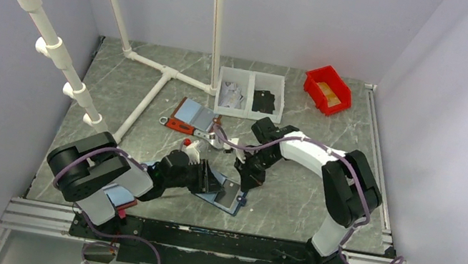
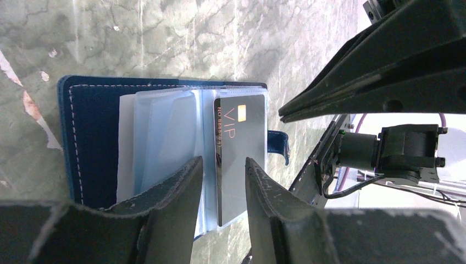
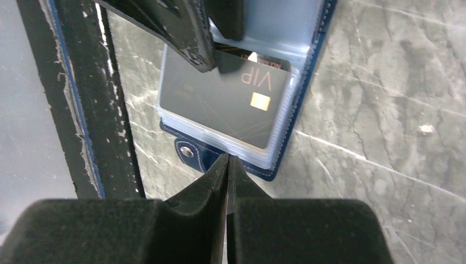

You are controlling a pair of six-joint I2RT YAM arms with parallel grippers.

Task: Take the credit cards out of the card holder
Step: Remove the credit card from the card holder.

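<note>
Your left fingers (image 2: 176, 209) hang half open over the navy card holder (image 2: 88, 143), 1 finger on each side of the black VIP card (image 2: 242, 137), clamped on nothing. The stance looks meant for pinching the card's free end out of its clear sleeve. The holder lies spread flat on the marbled desk (image 1: 290, 211), lower centre of the overhead view, just ahead of the 2 arm bases.

Your right fingers (image 3: 211, 190) are pressed fully together and empty, their tip at the holder's edge beside the strap tab (image 3: 188, 151). Whether they touch it cannot be told, though the spot suggests bracing the holder so it neither slides nor folds.

The card is glossy black with a gold chip and orange-pink "VIP" lettering, and it sits in the outermost of several pale-blue plastic pockets. No tan card shows clearly. In the upper centre of the overhead view, a red-edged holder (image 1: 190, 116) lies well apart.
</note>
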